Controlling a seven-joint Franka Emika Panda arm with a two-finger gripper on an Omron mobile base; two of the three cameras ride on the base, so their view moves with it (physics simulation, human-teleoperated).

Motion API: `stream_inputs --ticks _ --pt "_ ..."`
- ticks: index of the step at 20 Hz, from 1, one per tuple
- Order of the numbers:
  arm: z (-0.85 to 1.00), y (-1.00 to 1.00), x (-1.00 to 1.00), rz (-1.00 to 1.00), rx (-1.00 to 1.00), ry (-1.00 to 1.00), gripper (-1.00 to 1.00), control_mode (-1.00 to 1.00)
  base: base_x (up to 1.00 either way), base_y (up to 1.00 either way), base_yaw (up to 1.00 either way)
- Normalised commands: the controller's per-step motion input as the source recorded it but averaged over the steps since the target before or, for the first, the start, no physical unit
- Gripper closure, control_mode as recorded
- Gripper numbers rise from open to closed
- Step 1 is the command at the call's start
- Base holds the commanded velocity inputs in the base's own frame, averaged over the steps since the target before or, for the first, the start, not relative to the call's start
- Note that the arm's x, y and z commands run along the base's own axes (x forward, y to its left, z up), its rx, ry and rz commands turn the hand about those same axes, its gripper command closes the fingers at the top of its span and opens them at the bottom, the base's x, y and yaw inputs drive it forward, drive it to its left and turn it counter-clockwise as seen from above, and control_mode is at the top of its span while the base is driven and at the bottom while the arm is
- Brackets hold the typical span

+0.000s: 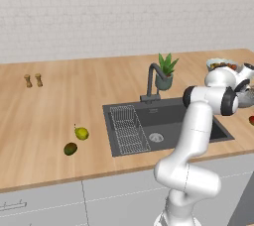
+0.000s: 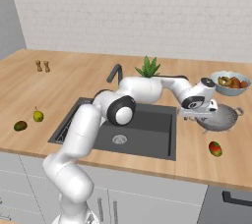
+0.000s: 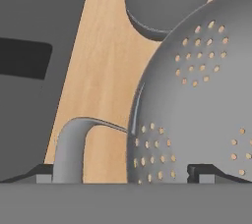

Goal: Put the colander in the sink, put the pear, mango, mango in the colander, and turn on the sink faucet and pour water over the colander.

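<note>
The light-grey colander [image 2: 222, 117] stands on the counter right of the sink [image 2: 147, 129], in front of the fruit bowl. My gripper [image 2: 198, 115] is open at its left rim. In the hand view the colander [image 3: 197, 95] looms on the right, and its loop handle [image 3: 74, 139] and near rim lie between my fingertips [image 3: 42, 173]. The pear [image 1: 82, 133] and a dark green mango [image 1: 70, 148] lie left of the sink [image 1: 168, 118]. A red-green mango [image 2: 215, 148] lies in front of the colander. The faucet [image 1: 151, 79] stands behind the basin, with no water running.
A pale bowl of small fruit [image 2: 230, 83] sits just behind the colander. A potted plant [image 1: 166, 74] stands beside the faucet. Salt and pepper shakers [image 1: 33, 80] are far back left. A wire rack [image 1: 128, 128] fills the basin's left part.
</note>
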Motion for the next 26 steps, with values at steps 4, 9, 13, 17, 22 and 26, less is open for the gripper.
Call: stream_inputs --ticks 4,9,13,17,22,26 --pt "-0.03 -0.07 0.2 0.0 0.0 -0.06 -1.0 -1.0 0.0 0.0 0.0" --pt "-0.01 -0.19 0.22 0.0 0.0 -0.04 -1.0 -1.0 0.0 0.0 0.0" --pt "-0.02 -0.27 0.2 0.0 0.0 -0.01 -1.0 -1.0 0.0 0.0 0.0" --pt "-0.23 -0.29 0.07 0.0 0.0 -0.02 1.0 -1.0 0.0 0.0 0.0" --pt "-0.12 -0.09 0.0 0.0 0.0 -0.01 1.0 -1.0 0.0 0.0 0.0" --pt "0.0 -0.01 0.0 0.0 0.0 0.0 1.0 -1.0 0.0 0.0 0.0"
